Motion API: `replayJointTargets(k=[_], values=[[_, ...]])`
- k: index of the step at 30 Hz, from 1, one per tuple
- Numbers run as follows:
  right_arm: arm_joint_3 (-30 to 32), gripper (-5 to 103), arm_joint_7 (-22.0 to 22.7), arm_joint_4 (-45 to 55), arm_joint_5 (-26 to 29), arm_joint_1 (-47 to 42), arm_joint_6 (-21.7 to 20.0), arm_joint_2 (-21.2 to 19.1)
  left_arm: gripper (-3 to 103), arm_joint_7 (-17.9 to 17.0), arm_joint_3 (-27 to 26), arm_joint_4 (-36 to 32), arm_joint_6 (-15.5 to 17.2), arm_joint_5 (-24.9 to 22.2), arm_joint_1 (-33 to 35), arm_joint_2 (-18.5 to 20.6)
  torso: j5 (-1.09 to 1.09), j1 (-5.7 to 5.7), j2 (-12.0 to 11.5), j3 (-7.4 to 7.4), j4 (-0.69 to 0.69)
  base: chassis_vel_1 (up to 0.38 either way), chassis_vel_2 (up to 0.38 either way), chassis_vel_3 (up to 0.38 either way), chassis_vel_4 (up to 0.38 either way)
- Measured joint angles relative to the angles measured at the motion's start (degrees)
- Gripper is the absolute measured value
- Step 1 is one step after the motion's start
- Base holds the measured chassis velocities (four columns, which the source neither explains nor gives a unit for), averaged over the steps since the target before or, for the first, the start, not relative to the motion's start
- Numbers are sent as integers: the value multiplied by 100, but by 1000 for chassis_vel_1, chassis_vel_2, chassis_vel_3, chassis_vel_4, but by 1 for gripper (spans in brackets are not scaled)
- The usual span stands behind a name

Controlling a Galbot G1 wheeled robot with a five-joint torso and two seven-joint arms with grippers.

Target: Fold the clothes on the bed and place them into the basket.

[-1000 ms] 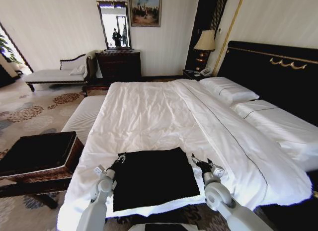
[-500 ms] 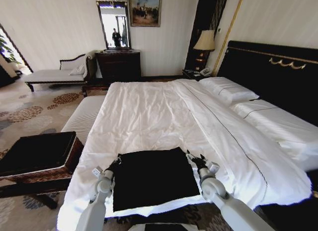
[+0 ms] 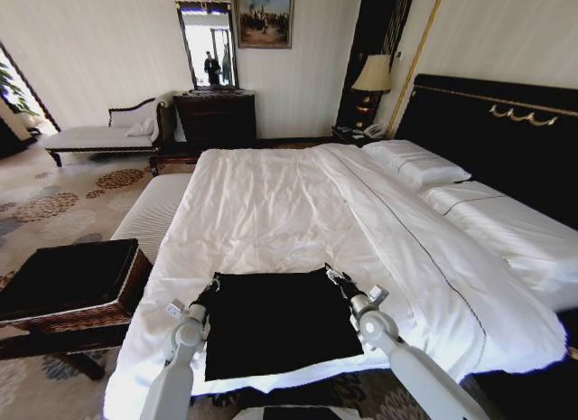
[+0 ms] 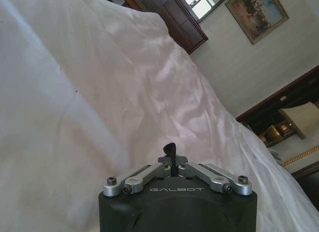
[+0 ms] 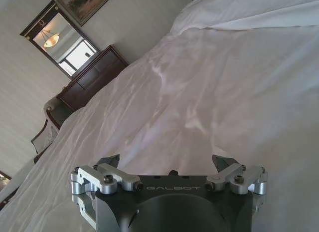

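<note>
The bed [image 3: 271,212] takes up most of the room from where I stand: white sheets rumpled in soft folds, two white pillows [image 3: 424,163] against a tall black headboard [image 3: 506,122] with gold trim. Near the side edge closest to me, the black shirt [image 3: 275,321] lies folded into a flat, roughly square shape on the sheet.

The left gripper [image 3: 210,292] sits at the shirt's far left corner, its fingers drawn together to a point in the left wrist view [image 4: 171,154], with a small dark tip of the shirt seen between them. The right gripper [image 3: 336,277] is at the far right corner, and the right wrist view [image 5: 169,164] shows its fingers spread wide apart over the white sheet.

To the robot's left, on the patterned carpet [image 3: 54,208], the wicker basket [image 3: 72,284] stands on its dark stand, its black lining showing, just beside a narrow white bench [image 3: 153,212] along the bed's foot. Against the far wall are a dark dresser [image 3: 215,117] under a mirror [image 3: 208,42], a framed painting [image 3: 264,16], a chaise [image 3: 99,135] and a lamp [image 3: 372,77] by the headboard.
</note>
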Motion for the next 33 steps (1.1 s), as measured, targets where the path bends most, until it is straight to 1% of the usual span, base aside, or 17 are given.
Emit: replayJointTargets(k=[11, 13, 14, 16, 17, 19, 20, 21, 22, 23, 24, 26, 28, 29, 30, 32, 33], values=[[-56, 101, -477, -505, -13, 141, -133, 137, 1, -35, -151, -210, 0, -85, 182, 36, 0, 0, 0, 0, 0, 0, 0, 0, 0], [-80, 92, -564, -595, -56, 173, -175, 157, 1, -40, -150, -216, 1, -86, 183, 48, 0, 0, 0, 0, 0, 0, 0, 0, 0], [-95, 92, -584, -629, -74, 188, -188, 167, 1, -42, -149, -216, 1, -87, 183, 49, 0, 0, 0, 0, 0, 0, 0, 0, 0], [-129, 82, -625, -691, -108, 211, -205, 182, 1, -45, -143, -216, 2, -87, 182, 50, 0, 0, 0, 0, 0, 0, 0, 0, 0], [-129, 82, -625, -691, -108, 211, -205, 182, 1, -45, -143, -216, 2, -87, 182, 50, 0, 0, 0, 0, 0, 0, 0, 0, 0], [-154, 71, -676, -718, -131, 213, -213, 189, 1, -47, -140, -201, 2, -80, 183, 52, 0, 0, 0, 0, 0, 0, 0, 0, 0], [-159, 71, -688, -725, -140, 212, -213, 191, 1, -48, -141, -194, 2, -78, 184, 54, 0, 0, 0, 0, 0, 0, 0, 0, 0], [-166, 65, -704, -737, -151, 212, -214, 196, 1, -50, -140, -189, 2, -76, 185, 56, 0, 0, 0, 0, 0, 0, 0, 0, 0], [-166, 65, -704, -737, -151, 212, -214, 196, 1, -50, -140, -189, 2, -76, 185, 56, 0, 0, 0, 0, 0, 0, 0, 0, 0], [-173, 60, -732, -767, -183, 211, -210, 212, 1, -51, -141, -182, 3, -76, 188, 62, 0, 0, 0, 0, 0, 0, 0, 0, 0], [-184, 49, -778, -821, -256, 214, -157, 234, 1, -52, -143, -174, 3, -75, 190, 68, 0, 0, 0, 0, 0, 0, 0, 0, 0], [-190, 49, -798, -850, -302, 219, -118, 245, 1, -52, -145, -170, 3, -75, 191, 71, 1, 0, 0, 0, 0, 0, 0, 0, 0], [-192, 38, -813, -877, -335, 228, -51, 252, 1, -53, -150, -165, 2, -74, 195, 74, 0, 0, 0, 0, 0, 0, 0, 0, 0], [-192, 38, -813, -879, -335, 229, -38, 252, 1, -53, -152, -163, 3, -74, 197, 74, 0, 0, 0, 0, 0, 0, 0, 0, 0], [-187, 27, -814, -889, -335, 232, 19, 254, 1, -53, -155, -162, 3, -74, 206, 74, 1, 0, 0, 0, 0, 0, 0, 0, 0], [-180, 27, -813, -904, -332, 237, 85, 259, 1, -53, -156, -159, 2, -74, 213, 74, 0, 0, 0, 0, 0, 0, 0, 0, 0], [-176, 22, -805, -923, -330, 243, 161, 267, 1, -53, -156, -157, 2, -71, 220, 75, 0, 0, 0, 0, 0, 0, 0, 0, 0]])
